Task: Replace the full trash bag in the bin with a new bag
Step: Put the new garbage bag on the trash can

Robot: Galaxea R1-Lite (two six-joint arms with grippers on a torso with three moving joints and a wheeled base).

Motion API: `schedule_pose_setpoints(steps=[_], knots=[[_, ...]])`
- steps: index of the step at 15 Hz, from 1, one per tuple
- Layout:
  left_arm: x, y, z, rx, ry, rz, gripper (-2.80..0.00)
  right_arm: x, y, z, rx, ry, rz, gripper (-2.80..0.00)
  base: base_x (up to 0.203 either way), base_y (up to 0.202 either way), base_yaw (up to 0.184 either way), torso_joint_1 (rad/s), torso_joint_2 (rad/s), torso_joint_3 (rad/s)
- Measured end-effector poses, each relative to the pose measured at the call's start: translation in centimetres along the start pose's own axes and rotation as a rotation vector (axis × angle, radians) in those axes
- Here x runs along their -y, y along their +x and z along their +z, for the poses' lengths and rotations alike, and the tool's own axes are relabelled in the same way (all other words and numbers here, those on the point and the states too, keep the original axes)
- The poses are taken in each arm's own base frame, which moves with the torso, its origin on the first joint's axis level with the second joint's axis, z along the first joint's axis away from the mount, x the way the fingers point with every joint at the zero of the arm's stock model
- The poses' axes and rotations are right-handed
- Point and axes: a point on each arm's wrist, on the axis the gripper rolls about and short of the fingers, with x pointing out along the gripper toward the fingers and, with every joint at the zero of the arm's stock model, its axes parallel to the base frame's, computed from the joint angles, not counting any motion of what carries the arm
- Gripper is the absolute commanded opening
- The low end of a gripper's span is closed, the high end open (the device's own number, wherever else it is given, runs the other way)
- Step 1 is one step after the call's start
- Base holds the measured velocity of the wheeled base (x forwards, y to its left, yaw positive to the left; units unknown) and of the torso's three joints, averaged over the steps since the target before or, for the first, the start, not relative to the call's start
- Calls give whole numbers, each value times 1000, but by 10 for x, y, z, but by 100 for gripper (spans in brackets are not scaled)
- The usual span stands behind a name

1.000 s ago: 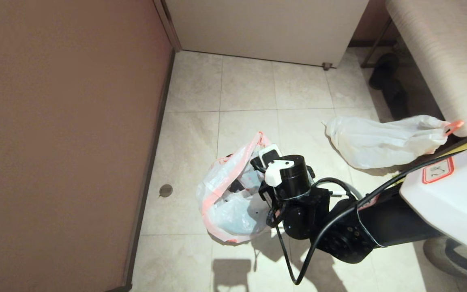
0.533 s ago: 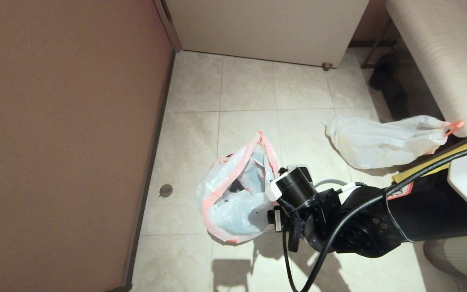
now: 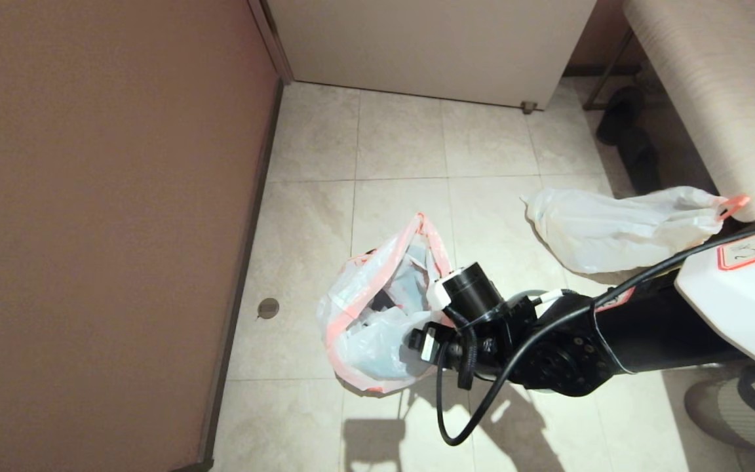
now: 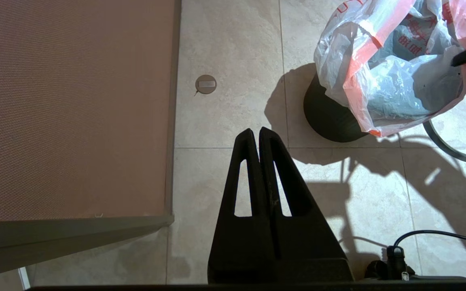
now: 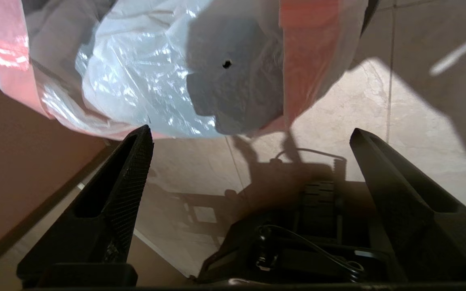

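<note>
right gripper (image 5: 249,135) gapes wide, empty, beside the orange-printed thin white plastic bag (image 3: 377,321) lining the round black bin (image 4: 330,117).

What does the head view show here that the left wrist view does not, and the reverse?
Only the head view shows the full trash bag lying on the floor to the robot's right, and the right arm reaching to the bin. Only the left wrist view shows the left gripper, shut above the floor tiles, the bin's black wall and the grey hoop lying on the floor. Both show the new bag draped over the bin and the round floor cap.
</note>
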Motion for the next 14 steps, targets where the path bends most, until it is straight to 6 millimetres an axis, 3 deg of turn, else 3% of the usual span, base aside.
schedule_pose_setpoints(steps=[7, 10, 14], knots=[[0, 0, 0, 0, 0, 0, -280, -48, 11, 19, -100, 200, -34, 0, 0, 0, 0, 0, 0, 0], [0, 0, 0, 0, 0, 0, -280, -61, 25, 6, -185, 250, -108, 0, 0, 0, 0, 0, 0, 0], [0, 0, 0, 0, 0, 0, -280, -58, 59, -15, -225, 248, -162, 0, 0, 0, 0, 0, 0, 0]])
